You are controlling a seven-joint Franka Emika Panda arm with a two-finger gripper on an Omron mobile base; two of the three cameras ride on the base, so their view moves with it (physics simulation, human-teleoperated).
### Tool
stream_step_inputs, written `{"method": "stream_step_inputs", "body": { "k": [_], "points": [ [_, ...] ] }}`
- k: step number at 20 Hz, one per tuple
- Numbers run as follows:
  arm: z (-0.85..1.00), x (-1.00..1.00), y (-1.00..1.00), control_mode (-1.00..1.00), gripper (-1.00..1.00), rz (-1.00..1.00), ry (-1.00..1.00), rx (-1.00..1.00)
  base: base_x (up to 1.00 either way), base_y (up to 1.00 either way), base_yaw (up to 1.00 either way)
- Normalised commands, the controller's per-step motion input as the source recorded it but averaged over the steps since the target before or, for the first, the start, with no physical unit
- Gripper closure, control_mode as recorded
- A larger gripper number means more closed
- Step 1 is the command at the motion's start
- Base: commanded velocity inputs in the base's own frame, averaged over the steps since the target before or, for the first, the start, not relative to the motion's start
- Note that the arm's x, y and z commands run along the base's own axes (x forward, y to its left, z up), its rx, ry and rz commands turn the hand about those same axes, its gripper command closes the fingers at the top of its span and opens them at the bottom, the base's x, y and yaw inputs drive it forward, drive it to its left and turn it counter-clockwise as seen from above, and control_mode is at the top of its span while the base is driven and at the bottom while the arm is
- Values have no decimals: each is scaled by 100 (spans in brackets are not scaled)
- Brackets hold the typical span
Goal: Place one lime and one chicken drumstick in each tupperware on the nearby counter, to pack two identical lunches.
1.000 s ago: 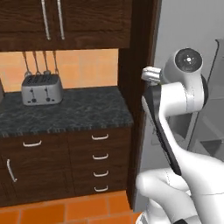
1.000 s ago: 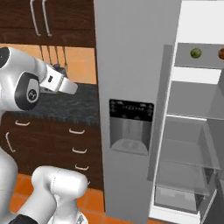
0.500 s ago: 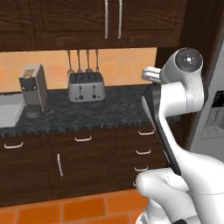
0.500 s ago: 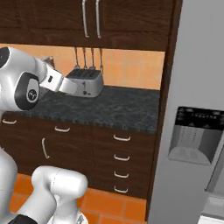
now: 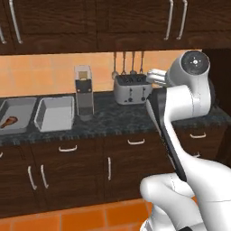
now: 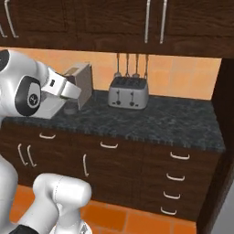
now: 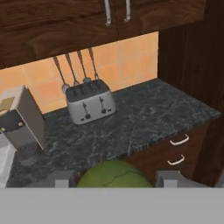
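- The long dark stone desk (image 5: 135,122) runs left to right, over brown cupboards.
- Two grey tupperware trays sit side by side at its left end, each with its long side pointing from near to far.
- The left tray (image 5: 18,115) holds a brown chicken drumstick (image 5: 9,121).
- The right tray (image 5: 55,113) is beside a tall grey machine (image 5: 84,92).
- A silver toaster (image 7: 89,101) stands by the far wall.
- The jaws (image 7: 115,180) grasp a round green lime (image 7: 114,175), which sits between the two tips.

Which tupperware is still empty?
The nearer tupperware is empty: bare grey floor. The far tupperware holds a drumstick. The lime sits between the fingers.
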Motion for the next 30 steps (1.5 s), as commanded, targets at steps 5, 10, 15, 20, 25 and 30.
{"method": "stream_step_inputs", "body": {
  "k": [5,10,15,20,25,30],
  "points": [
    [0,0,0,100,100,0,0,0,83,100,0],
    [0,0,0,100,100,0,0,0,66,100,-1],
    [-25,12,40,-100,100,-1,12,-6,22,60,-2],
    [-99,68,42,-100,100,-2,34,-11,0,0,0],
    [-100,99,1,-100,100,-4,27,-8,0,0,0],
    [-99,99,0,-100,100,-4,14,-11,0,0,0]
  ]
}}
